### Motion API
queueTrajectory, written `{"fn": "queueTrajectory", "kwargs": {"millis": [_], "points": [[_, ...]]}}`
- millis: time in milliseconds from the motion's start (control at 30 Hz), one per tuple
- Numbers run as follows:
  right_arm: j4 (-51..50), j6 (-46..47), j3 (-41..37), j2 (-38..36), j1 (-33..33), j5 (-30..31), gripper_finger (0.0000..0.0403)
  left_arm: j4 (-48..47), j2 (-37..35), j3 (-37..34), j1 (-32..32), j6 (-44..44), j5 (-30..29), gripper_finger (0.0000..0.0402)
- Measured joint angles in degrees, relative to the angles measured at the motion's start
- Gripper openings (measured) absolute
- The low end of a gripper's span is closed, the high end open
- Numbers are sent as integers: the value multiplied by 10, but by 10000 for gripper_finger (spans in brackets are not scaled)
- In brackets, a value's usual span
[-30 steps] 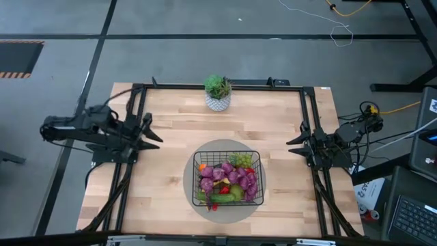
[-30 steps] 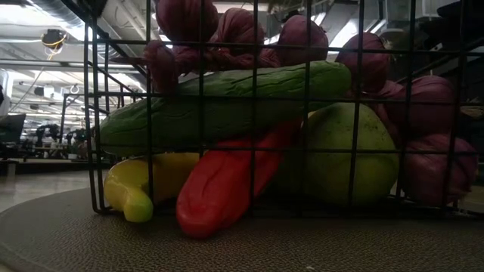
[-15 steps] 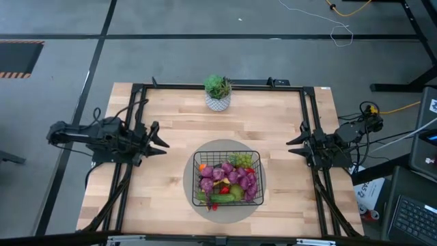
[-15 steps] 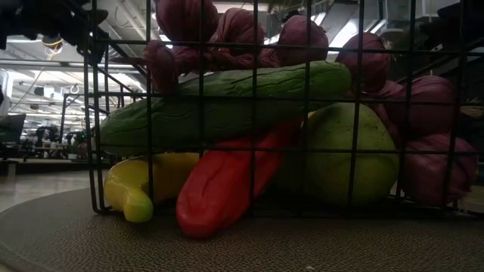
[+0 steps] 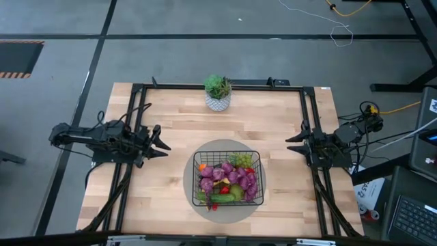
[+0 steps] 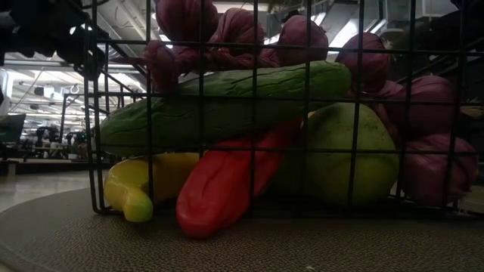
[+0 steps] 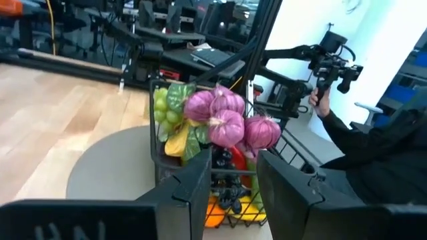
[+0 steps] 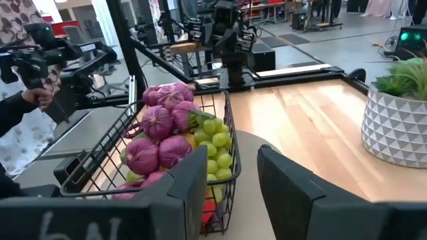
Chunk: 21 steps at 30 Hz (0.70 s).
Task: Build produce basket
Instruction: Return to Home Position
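The basket (image 5: 194, 179) sits in the lower centre of the overhead picture on a round grey mat (image 5: 188, 198), with the produce (image 5: 227, 179) heaped inside it. From table height, a cucumber (image 6: 227, 106) lies across a red pepper (image 6: 227, 189), a banana (image 6: 140, 185) and a pear (image 6: 340, 155), and purple onions (image 6: 299, 34) are piled above them to about the height of the wire rim. The left gripper (image 5: 162, 142) hangs at the middle left of the overhead picture, well apart from the basket; its fingers are spread and hold nothing. The right gripper (image 5: 293, 139) hangs at the middle right, likewise spread and empty. A potted plant (image 5: 218, 94) stands at the upper centre of the table (image 5: 171, 109). The basket looks stiff and light, and its thin wire gives fingers a firm edge to close on. The best hold is probably the top rim wire at the middle of a side wall, better still on two opposite walls at once so it stays level. The toys look smooth, hard and light, so they are likely slippery. The top onions lie loose on the heap and could roll out if the basket tips. A single piece would be best taken across its narrow middle.
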Motion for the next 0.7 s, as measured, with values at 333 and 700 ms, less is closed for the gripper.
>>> {"fn": "queueTrajectory", "kwargs": {"millis": [333, 700], "points": [[-1, -59, 0, 0, 0, 2, 133, 125, 0, -68, 0, -18, 9, 115], [-23, -42, 0, 0, 0, 0, 133, 52, 1, -68, 0, 12, 3, 115]]}}
